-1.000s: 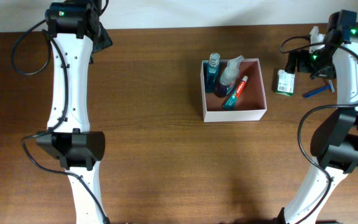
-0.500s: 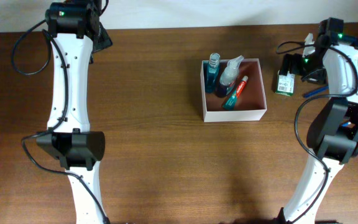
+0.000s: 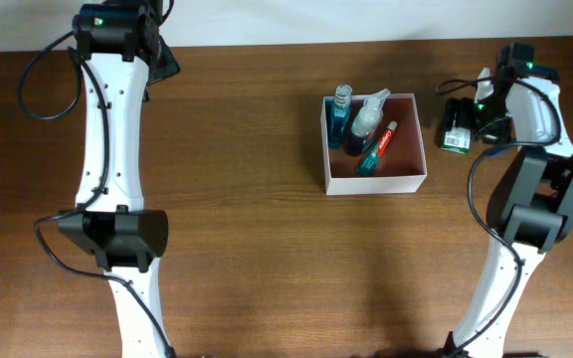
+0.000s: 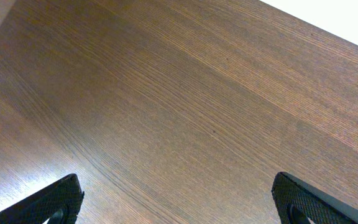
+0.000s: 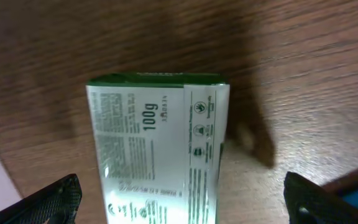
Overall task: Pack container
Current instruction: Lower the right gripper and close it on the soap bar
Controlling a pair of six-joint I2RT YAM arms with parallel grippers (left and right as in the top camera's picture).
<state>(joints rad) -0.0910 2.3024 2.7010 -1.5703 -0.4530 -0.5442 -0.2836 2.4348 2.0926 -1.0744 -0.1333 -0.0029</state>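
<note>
Container [image 3: 376, 185] sits right of centre on desk [image 3: 247, 229], holding blue bottle [image 3: 340, 117], spray bottle [image 3: 366, 115], tube [image 3: 378, 147]. Right tool [image 5: 182, 202] released, fingers spread wide either side of green-and-white packet [image 5: 157, 155], near container's right. Left tool [image 4: 179, 199] released at far left.

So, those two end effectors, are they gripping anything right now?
Left end effector: open, holding nothing.
Right end effector: open, over the green-and-white packet, not gripping it.
</note>
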